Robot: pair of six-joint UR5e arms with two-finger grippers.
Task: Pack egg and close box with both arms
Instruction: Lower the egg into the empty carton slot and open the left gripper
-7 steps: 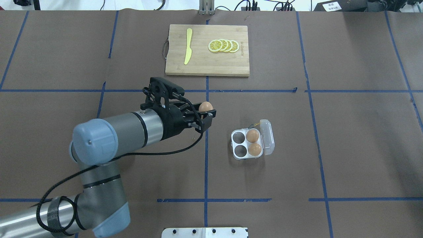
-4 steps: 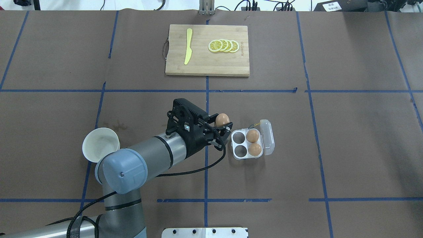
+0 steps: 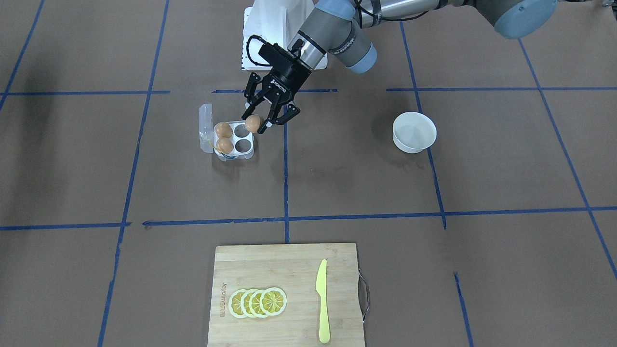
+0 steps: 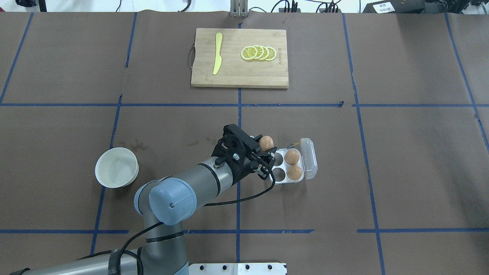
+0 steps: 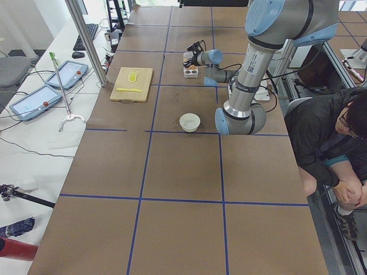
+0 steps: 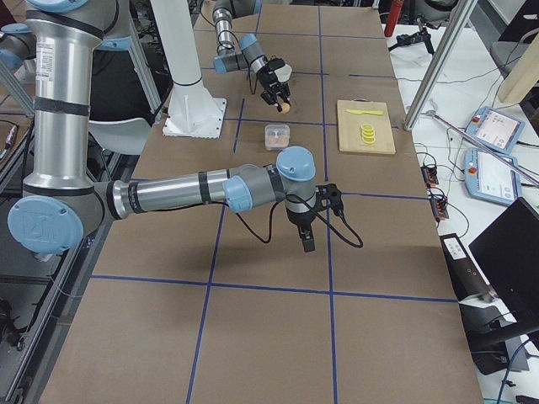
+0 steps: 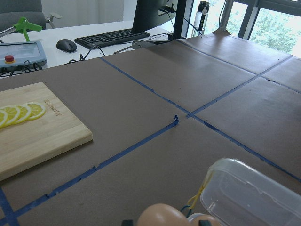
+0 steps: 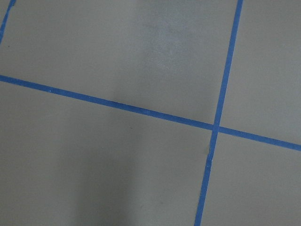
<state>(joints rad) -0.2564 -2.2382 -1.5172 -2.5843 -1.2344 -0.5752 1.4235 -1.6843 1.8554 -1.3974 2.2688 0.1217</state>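
Note:
My left gripper (image 4: 268, 148) is shut on the orange-brown egg (image 4: 266, 141) and holds it just above the left edge of the box (image 4: 285, 165). The front-facing view shows the egg (image 3: 252, 123) between the black fingers, by an empty cell of the box (image 3: 244, 152). The box is open, its clear lid (image 4: 310, 158) folded out to the right. Two other brown eggs (image 4: 292, 156) (image 4: 294, 172) fill its right cells; the left cells are empty. My right gripper (image 6: 305, 244) shows only in the exterior right view, high over bare table; I cannot tell its state.
A round white bowl (image 4: 116, 167) stands left of the left arm. A wooden cutting board (image 4: 239, 72) with a yellow knife (image 4: 217, 53) and lemon slices (image 4: 259, 53) lies at the far middle. Blue tape lines cross the brown table cover.
My left arm has carried the egg rightwards and nearer, from the table's middle to the box's left edge. The white bowl has come into view behind it.

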